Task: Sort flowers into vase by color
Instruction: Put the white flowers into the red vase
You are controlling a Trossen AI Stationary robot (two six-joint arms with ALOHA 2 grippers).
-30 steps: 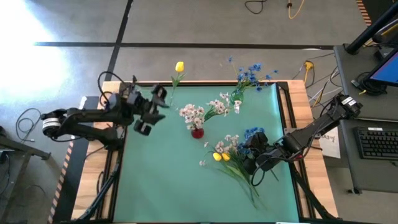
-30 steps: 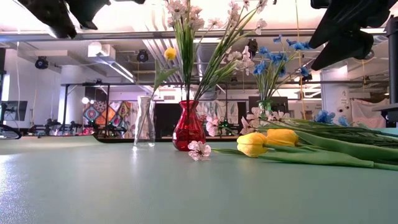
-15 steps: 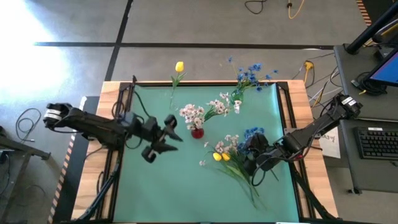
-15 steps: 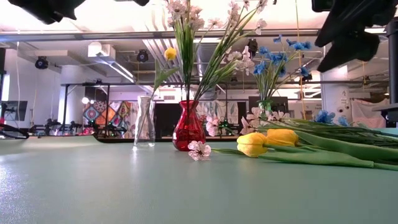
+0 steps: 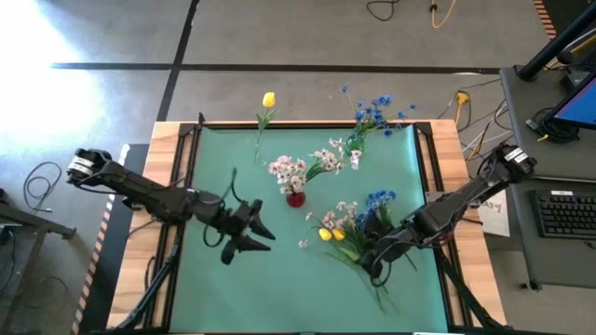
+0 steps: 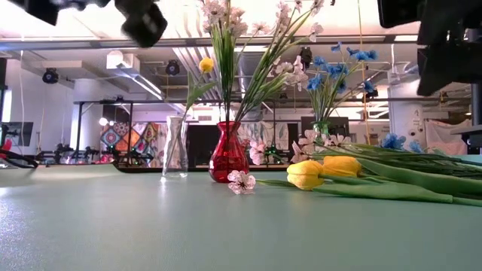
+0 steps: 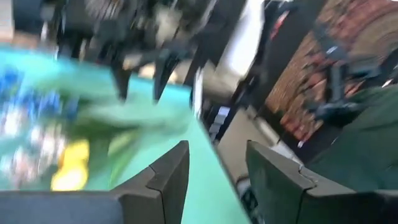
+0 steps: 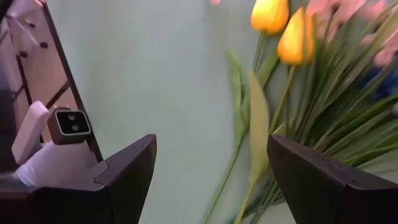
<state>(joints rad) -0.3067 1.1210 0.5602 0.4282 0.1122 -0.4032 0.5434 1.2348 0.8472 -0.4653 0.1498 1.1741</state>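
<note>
Two yellow tulips [image 5: 325, 234]: lying on the green tabletop [image 5: 233, 288] in a loose pile, heads toward the middle, stems running back under my right arm; in the low view they rest flat at the right [image 6: 324, 170].
Pile around them: pinkish-white blossoms [image 5: 345, 215] and small blue flowers [image 5: 379, 198] lie mixed with the tulips, their long green stems [image 5: 366, 269] fanning toward the near edge.
Loose blossom [image 6: 242, 181]: one pink-white bloom lies alone on the tabletop, just in front of the red vase.
Red vase [image 5: 295, 197]: stands upright near the middle, holding pinkish-white sprays [image 5: 288, 170].
Clear vase [image 6: 175, 156]: stands upright at the far edge, left of the red vase, holding one yellow tulip [image 5: 269, 99].
Blue flowers in vase [image 5: 372, 110]: stand at the far right corner; their vase is mostly hidden behind the blossoms in the low view.
My right gripper [image 5: 371, 255]: hangs low over the stems of the pile, fingers [image 8: 323, 186] spread wide apart with nothing between them; the tulip heads [image 8: 283, 28] show beyond my fingers.
My left gripper [image 5: 259, 232]: over bare tabletop left of the pile and near the red vase, fingers [image 7: 165, 180] apart and holding nothing; its wrist view is blurred.
</note>
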